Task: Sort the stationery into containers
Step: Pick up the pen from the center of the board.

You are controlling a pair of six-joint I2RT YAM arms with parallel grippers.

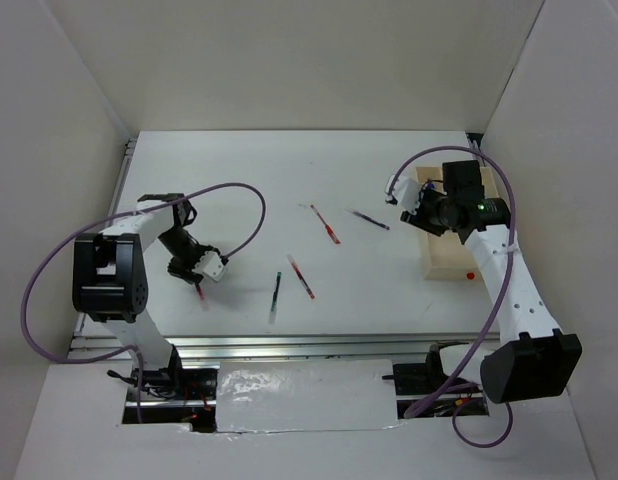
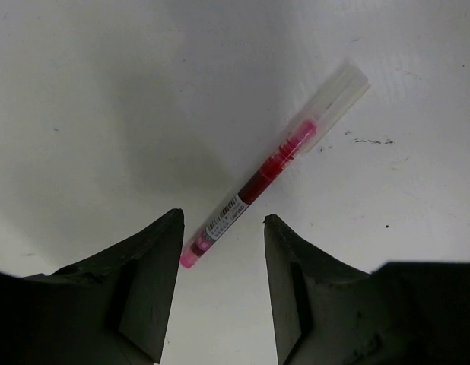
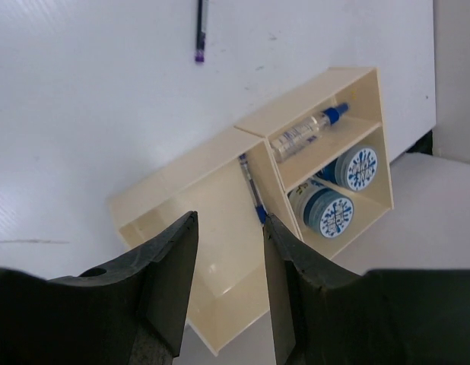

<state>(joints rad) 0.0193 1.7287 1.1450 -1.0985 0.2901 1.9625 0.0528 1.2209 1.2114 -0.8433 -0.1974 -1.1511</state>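
Observation:
My left gripper (image 2: pixel 223 217) hangs open over a red pen (image 2: pixel 274 160) that lies flat on the white table. The pen's pink end sits between the fingertips, close to the left finger (image 2: pixel 155 258), and neither finger presses on it. From above, that gripper (image 1: pixel 201 268) covers most of this pen (image 1: pixel 202 295). My right gripper (image 3: pixel 230 216) stands open and empty above the beige tray (image 3: pixel 182 190). The tray's big compartment holds a blue pen (image 3: pixel 254 199). Its small compartments hold a white bottle with a blue cap (image 3: pixel 307 131) and two blue-and-white rolls (image 3: pixel 357 167) (image 3: pixel 330 213).
Several more pens lie loose mid-table: two red ones (image 1: pixel 325 224) (image 1: pixel 301 278), a dark one with a purple end (image 1: pixel 370 219) and a dark green one (image 1: pixel 276 293). The tray (image 1: pixel 451 262) sits at the right edge, near the side wall.

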